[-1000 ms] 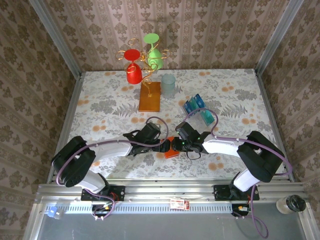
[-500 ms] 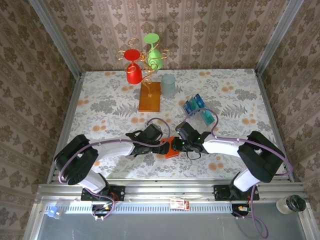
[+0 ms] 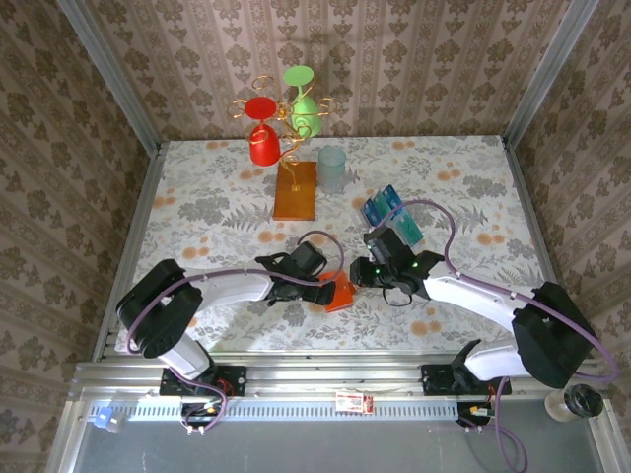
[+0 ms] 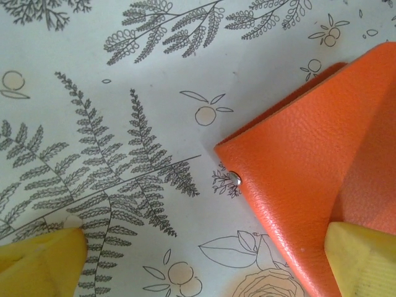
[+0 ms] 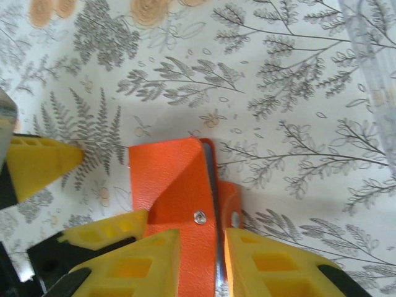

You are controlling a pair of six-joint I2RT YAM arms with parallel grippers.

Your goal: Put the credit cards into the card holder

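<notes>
The flat orange leather card holder (image 3: 341,293) is hemmed sideways by the left gripper (image 3: 326,287) and the right gripper (image 3: 362,276); its far side is left open

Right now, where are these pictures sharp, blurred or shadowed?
Left wrist: the card holder shows sharp grain and snap, but the yellow fingertips are blurred. Right wrist: soft shadow on the tablecloth beside the card holder. Top external: even light, sharp throughout.

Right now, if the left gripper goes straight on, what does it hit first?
Probably the card holder: one finger is already at its corner, the other over bare table. Depth is unclear.
</notes>
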